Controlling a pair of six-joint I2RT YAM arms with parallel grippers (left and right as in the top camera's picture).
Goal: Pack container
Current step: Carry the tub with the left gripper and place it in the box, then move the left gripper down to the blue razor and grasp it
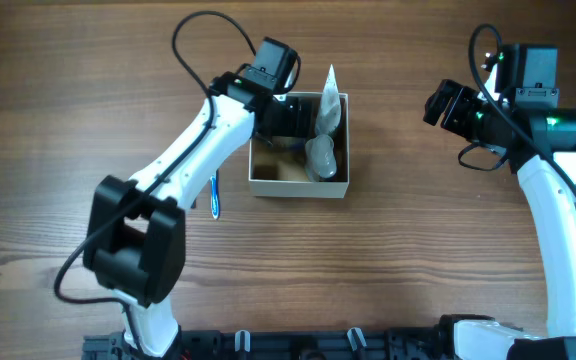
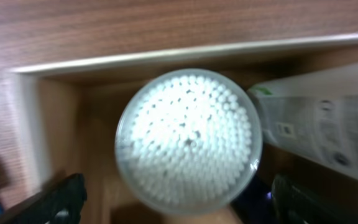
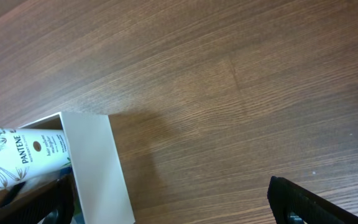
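The container is a square white-walled box with tan cardboard inside, at the table's middle. A white Pantene tube leans in its right side, with a grey item below it. My left gripper hangs over the box's far left corner. In the left wrist view its fingers are spread wide on either side of a round clear jar of cotton swabs, which sits inside the container; I see no contact. My right gripper is open and empty, to the right of the box.
A blue toothbrush lies on the wooden table just left of the box. The right wrist view shows its open fingers over bare wood, with the container's wall and the tube at the lower left.
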